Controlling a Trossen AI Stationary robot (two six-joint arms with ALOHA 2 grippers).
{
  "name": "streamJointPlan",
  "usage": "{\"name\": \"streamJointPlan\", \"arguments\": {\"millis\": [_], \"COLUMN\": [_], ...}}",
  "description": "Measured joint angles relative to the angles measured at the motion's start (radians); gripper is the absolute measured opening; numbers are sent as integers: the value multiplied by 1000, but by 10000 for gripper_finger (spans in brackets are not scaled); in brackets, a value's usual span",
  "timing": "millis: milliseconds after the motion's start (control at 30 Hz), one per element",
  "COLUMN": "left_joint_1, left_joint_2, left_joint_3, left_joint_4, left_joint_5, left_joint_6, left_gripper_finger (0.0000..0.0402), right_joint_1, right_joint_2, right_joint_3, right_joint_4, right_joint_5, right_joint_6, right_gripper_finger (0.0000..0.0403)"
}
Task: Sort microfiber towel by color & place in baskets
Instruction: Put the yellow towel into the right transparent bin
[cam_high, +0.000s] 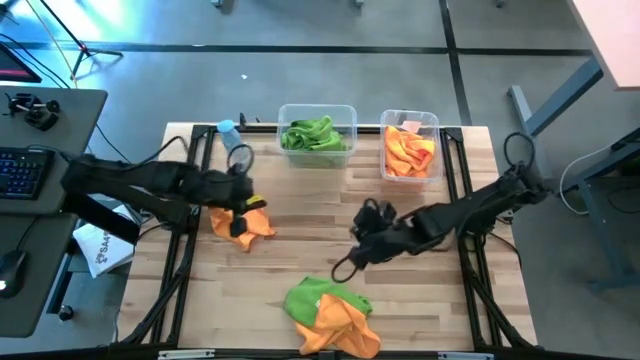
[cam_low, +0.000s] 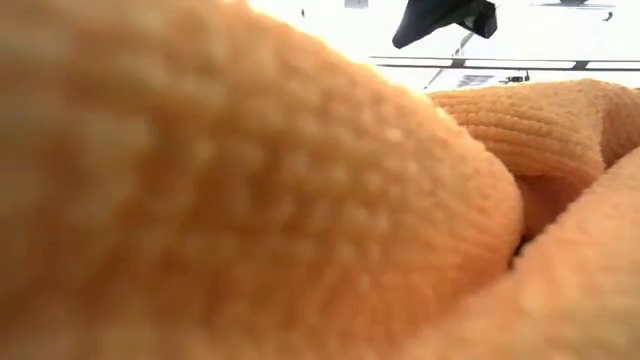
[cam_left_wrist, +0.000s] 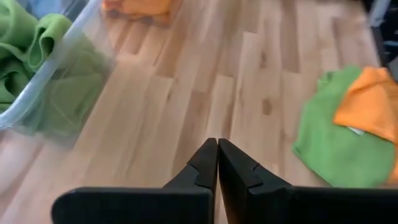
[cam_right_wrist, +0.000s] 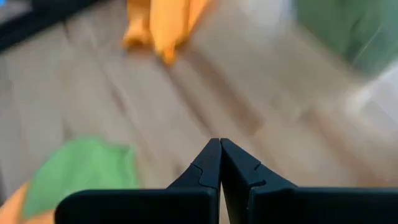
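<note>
A: left side status?
B: left pincer (cam_high: 240, 205) sits at the table's (cam_high: 300, 245) left part, right over an orange towel (cam_high: 245, 222) lying loose there. wrist view shows its fingers (cam_left_wrist: 208, 163) pressed together, nothing pinched

A: baskets?
B: both at the far edge. wider basket (cam_high: 316, 110) holds green towels (cam_high: 312, 135), just beyond and right of the left pincer. narrower basket (cam_high: 410, 122) to its right holds orange towels (cam_high: 408, 152). small bottle with blue cap (cam_high: 234, 145) left of the wider basket

A: what's left on the table?
B: a pile at the near edge, middle: green towel (cam_high: 312, 297) with an orange one (cam_high: 345, 325) on top. low view is blocked by orange cloth (cam_low: 250, 200)

A: right arm?
B: right pincer (cam_high: 362, 245) is over bare wood right of centre, between the near pile and the narrower basket, apart from both. fingers (cam_right_wrist: 211, 163) closed tip to tip, empty. near pile lies toward the front-left of it, well apart from the loose orange towel
</note>
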Motion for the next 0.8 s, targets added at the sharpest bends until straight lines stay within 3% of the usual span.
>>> {"name": "streamJointPlan", "arguments": {"millis": [167,400,600,800], "left_joint_1": [-55,-99,-130,-137], "left_joint_2": [-105,-152,-153,-153], "left_joint_3": [-77,-130,-154,-160], "left_joint_4": [9,4,4,6], "left_joint_5": [0,1,22,22], "left_joint_6": [-16,-63,-63,-62], "left_gripper_finger": [0,0,0,0], "right_joint_1": [36,132,217,317], "right_joint_2": [140,318,421,468], "right_joint_3": [198,451,556,543], "right_joint_4": [-250,-483,-496,-435], "right_joint_5": [-161,-269,-388,-396], "right_joint_6": [256,603,794,993], "right_gripper_finger": [0,0,0,0]}}
